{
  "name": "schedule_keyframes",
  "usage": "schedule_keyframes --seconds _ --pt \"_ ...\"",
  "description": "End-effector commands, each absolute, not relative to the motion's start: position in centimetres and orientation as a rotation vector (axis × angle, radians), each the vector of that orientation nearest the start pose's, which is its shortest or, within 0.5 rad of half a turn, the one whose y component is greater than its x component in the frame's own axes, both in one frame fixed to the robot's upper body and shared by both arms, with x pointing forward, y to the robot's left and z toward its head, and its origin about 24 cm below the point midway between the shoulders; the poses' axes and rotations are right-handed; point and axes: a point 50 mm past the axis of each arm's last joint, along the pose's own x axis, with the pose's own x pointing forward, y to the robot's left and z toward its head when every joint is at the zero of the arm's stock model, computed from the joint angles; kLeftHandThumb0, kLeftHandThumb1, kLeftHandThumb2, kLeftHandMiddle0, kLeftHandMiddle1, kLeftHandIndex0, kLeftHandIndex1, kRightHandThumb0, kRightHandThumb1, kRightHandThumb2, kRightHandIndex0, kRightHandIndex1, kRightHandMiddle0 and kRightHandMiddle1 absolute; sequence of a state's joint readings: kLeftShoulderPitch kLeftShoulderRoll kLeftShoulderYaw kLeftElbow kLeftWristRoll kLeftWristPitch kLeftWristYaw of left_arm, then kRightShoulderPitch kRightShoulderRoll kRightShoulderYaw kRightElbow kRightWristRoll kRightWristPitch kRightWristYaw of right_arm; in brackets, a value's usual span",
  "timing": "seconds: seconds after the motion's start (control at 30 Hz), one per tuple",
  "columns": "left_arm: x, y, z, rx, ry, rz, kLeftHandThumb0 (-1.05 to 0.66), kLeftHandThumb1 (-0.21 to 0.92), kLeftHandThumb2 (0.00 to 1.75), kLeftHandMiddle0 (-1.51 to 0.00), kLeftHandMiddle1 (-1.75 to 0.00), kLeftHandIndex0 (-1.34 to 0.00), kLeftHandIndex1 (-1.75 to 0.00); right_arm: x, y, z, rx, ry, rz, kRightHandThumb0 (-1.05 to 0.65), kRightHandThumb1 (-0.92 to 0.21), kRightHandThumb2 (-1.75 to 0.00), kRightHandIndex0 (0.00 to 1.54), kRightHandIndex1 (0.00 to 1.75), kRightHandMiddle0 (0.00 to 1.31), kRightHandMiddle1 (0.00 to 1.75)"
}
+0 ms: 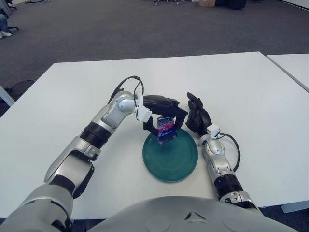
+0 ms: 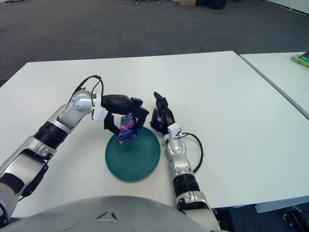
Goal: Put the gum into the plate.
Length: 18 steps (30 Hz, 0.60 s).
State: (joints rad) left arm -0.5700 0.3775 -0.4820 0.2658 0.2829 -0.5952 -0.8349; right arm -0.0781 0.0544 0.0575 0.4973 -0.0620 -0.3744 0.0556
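The gum (image 1: 165,127) is a small blue and pink pack. My left hand (image 1: 164,115) is shut on the gum and holds it over the far edge of the dark green plate (image 1: 170,157); the pack's lower end is at or just above the plate. The plate lies on the white table near its front edge. My right hand (image 1: 198,116) shows just right of the plate's far rim, fingers spread and raised, holding nothing. The same scene shows in the right eye view, with the gum (image 2: 127,127) above the plate (image 2: 133,153).
The white table (image 1: 231,92) stretches wide on all sides of the plate. A second white table (image 2: 280,72) stands to the right across a narrow gap, with a green object (image 2: 300,59) at its far edge. Grey carpet lies beyond.
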Motion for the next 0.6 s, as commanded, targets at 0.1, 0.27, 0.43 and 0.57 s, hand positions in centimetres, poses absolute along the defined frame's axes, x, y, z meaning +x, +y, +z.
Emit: schedule_keyframes --seconds 0.1,0.27,0.43,0.57 --pt "28.14 5.97 10.31 1.088 -0.483 -1.386 -0.33 0.92 0.50 -0.34 -0.83 -0.21 -1.71 22.09 -12.16 -5.81 -0.054 0.266 0.132 -0.78 -0.92 -1.00 0.16 0.03 0.00 0.49" --pt "28.15 5.97 10.28 1.093 -0.465 -1.392 -0.35 0.92 0.51 -0.32 -0.71 -0.19 -1.74 22.04 -12.05 -5.59 -0.060 0.268 0.122 -0.77 -0.92 -1.00 0.21 0.04 0.00 0.59" --pt "28.13 5.98 10.43 1.091 -0.453 -1.399 -0.35 0.92 0.52 -0.33 -0.69 -0.19 -1.75 21.99 -11.90 -5.58 -0.021 0.292 0.108 -0.77 -0.92 -0.99 0.26 0.05 0.00 0.67" --pt "28.05 5.97 10.51 1.076 -0.444 -1.401 -0.35 0.92 0.52 -0.33 -0.70 -0.19 -1.75 22.19 -11.69 -5.64 0.019 0.310 0.085 -0.76 -0.92 -0.98 0.30 0.06 0.00 0.74"
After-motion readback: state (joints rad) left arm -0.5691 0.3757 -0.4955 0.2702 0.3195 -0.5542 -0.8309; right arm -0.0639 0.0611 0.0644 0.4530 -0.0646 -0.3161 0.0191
